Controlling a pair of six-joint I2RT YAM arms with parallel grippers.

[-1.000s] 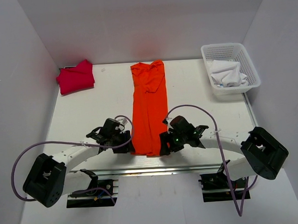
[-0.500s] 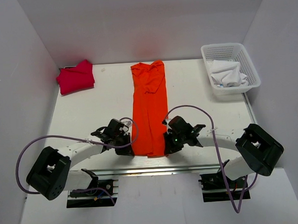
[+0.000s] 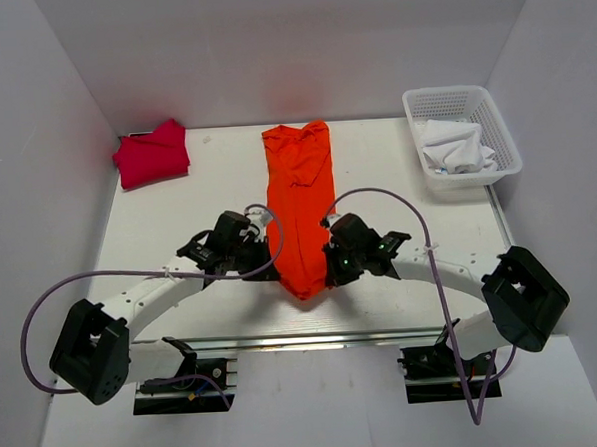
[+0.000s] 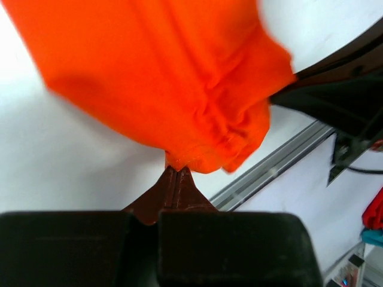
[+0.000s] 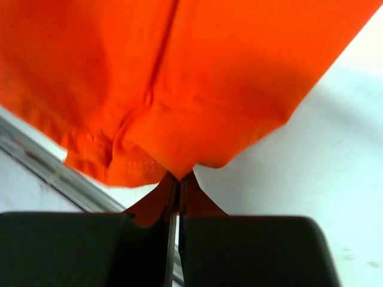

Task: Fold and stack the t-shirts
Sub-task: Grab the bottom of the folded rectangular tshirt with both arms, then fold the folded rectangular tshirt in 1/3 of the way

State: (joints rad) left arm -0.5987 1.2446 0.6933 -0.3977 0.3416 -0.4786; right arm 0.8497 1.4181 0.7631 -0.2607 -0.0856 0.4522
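Orange t-shirt (image 3: 299, 198), near hem corners tight in the closed left hand (image 4: 178, 173) and closed right hand (image 5: 178, 178)

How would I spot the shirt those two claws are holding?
Look down the middle of the white table. The orange t-shirt lies there, its near end pinched by the left gripper and right gripper. Unlike the crimson t-shirt bundled far left, it is stretched long.

The spread t-shirt (image 3: 299, 203) lies centrally, the bundled t-shirt (image 3: 153, 153) far-left, the basket (image 3: 452, 91) far-right.
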